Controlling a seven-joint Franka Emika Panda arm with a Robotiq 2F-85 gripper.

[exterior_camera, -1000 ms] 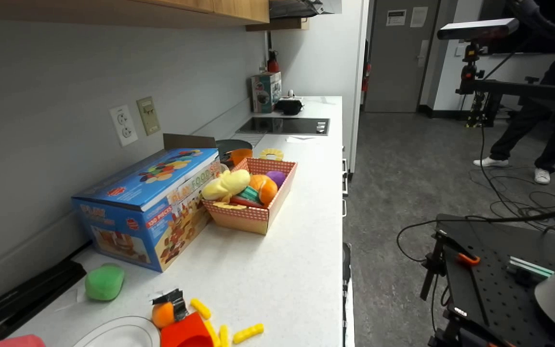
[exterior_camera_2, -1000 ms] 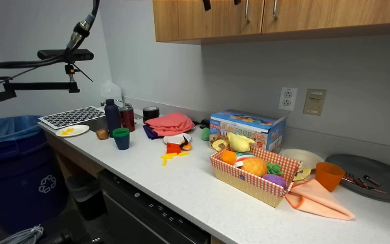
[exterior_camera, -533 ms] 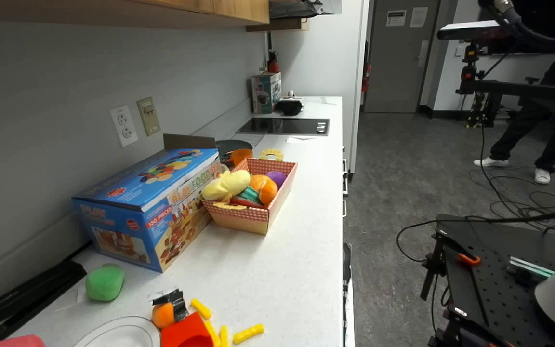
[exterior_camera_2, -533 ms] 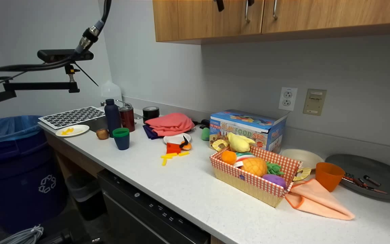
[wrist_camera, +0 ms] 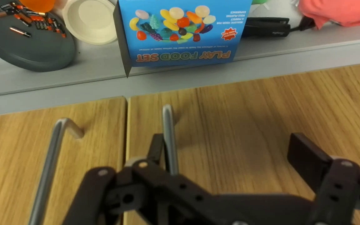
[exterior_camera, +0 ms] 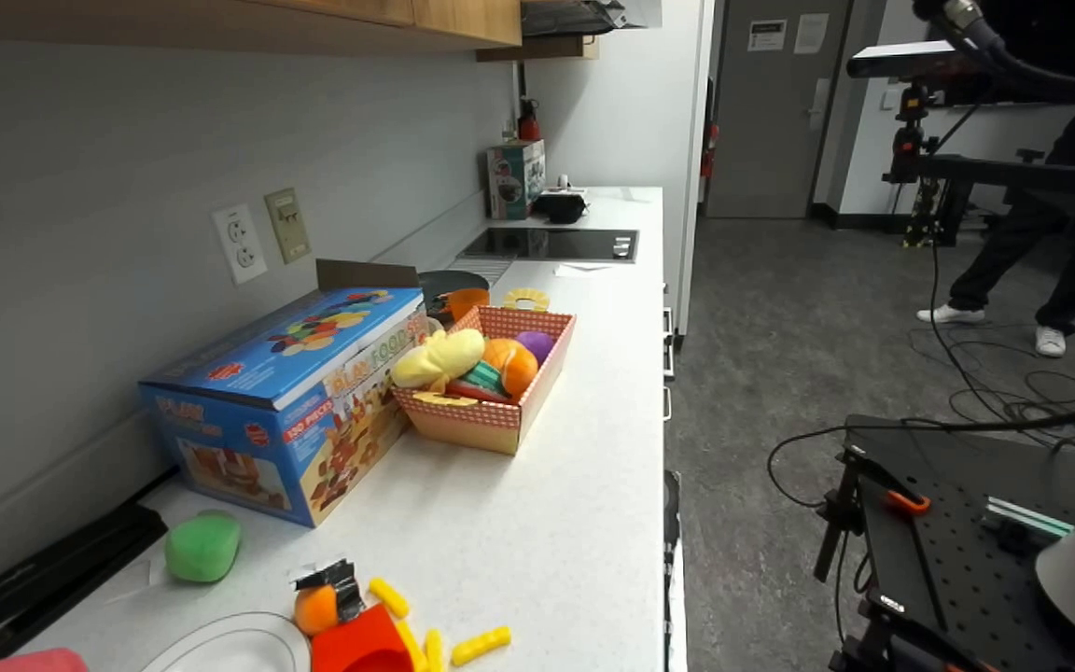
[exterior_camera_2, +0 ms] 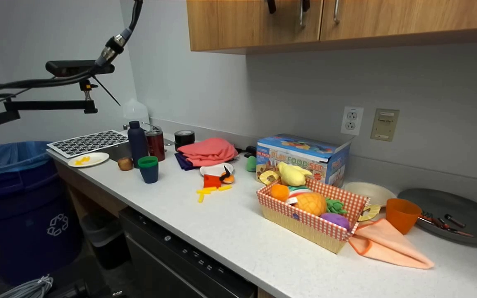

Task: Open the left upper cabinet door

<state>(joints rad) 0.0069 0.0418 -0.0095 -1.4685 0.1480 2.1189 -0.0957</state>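
The left upper cabinet door (exterior_camera_2: 238, 25) is wood-grained and shut, flush with the door beside it. In the wrist view, which stands upside down, this door (wrist_camera: 245, 118) is on the right. Its silver bar handle (wrist_camera: 168, 134) also shows in an exterior view (exterior_camera_2: 302, 17). My gripper (wrist_camera: 230, 147) is open in front of this door. The handle lies between the fingers, close to the finger (wrist_camera: 155, 145) near the door gap; I cannot tell if they touch. The far finger (wrist_camera: 308, 159) is well apart from it. Only the fingertips of the gripper (exterior_camera_2: 288, 6) show in an exterior view.
The right cabinet door (exterior_camera_2: 412, 16) with its own bar handle (wrist_camera: 47, 175) is close by. Below on the counter stand a play food box (exterior_camera_2: 296, 161) and a checked basket (exterior_camera_2: 300, 229). A thick cable (exterior_camera_2: 110, 51) hangs near a mounted camera (exterior_camera_2: 77, 67).
The gripper has moved right in an exterior view, so that one fingertip has come to the left door's handle. The arm's cable has shifted with it. The door has not moved.
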